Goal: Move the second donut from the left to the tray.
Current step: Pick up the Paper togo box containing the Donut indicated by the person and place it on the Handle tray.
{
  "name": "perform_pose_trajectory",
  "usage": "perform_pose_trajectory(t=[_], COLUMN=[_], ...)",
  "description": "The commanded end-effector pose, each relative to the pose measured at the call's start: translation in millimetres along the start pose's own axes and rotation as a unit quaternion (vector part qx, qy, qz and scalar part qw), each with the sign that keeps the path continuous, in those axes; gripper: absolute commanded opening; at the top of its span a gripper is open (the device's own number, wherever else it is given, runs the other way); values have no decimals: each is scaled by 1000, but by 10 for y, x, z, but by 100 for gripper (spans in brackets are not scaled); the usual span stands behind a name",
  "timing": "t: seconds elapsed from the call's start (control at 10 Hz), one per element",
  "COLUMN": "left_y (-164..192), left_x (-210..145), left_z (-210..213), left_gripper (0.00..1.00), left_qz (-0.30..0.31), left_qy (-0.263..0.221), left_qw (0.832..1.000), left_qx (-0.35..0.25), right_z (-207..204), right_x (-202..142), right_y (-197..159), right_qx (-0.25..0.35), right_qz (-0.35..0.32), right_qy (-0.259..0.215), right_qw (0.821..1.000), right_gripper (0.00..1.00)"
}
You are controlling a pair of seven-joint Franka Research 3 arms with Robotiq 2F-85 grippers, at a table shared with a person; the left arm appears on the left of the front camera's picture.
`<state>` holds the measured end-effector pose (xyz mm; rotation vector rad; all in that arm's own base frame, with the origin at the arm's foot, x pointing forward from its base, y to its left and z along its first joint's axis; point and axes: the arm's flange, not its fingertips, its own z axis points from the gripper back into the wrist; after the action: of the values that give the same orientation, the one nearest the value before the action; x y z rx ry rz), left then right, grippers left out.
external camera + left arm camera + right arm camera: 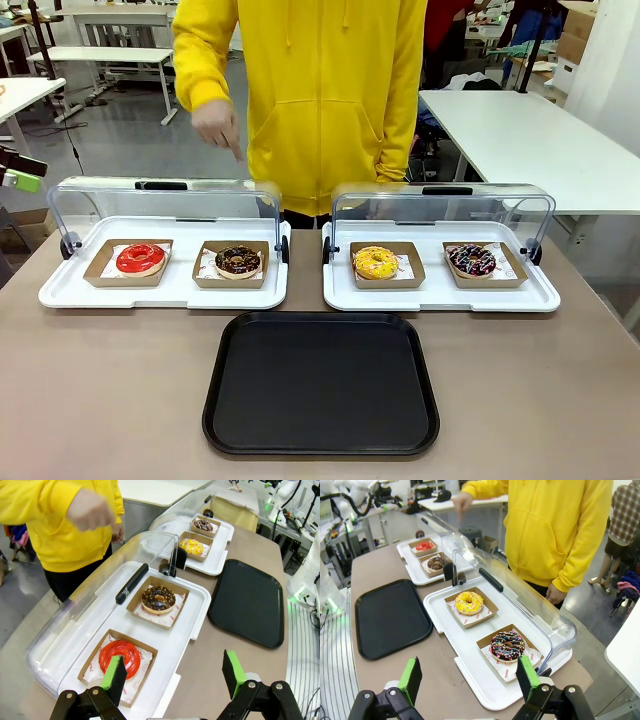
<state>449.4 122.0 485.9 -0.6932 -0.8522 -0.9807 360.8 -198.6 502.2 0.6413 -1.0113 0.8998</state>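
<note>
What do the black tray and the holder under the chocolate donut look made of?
Black tray: likely matte plastic, with moulded rounded corners and raised rim. Holder: apparently brown cardboard, dull, thin upright walls, lined with white paper.

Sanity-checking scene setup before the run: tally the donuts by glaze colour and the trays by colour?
Red-glazed donut: 1
Chocolate-glazed donut with light specks: 1
Yellow-glazed donut: 1
Dark donut with colourful sprinkles: 1
White tray with clear lid: 2
Black tray: 1
Total: 4 donuts, 3 trays, 7 things
</note>
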Motion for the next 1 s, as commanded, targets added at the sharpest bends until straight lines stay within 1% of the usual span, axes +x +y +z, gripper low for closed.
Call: perform_pose_trajectory(t=[0.0, 0.9], left_y=[-14, -14], left_x=[11, 11], left_z=[5, 5], left_gripper=[100, 100], left_qz=[0, 0], left_qy=[4, 4], left_qw=[1000, 1000], left_qx=[-2, -2], right_z=[0, 0], right_x=[23, 23], right_y=[-16, -16], right_qx=[-1, -1], right_qz=[4, 4], right_qy=[-10, -10], right_qw=[1000, 1000], right_gripper=[100, 100])
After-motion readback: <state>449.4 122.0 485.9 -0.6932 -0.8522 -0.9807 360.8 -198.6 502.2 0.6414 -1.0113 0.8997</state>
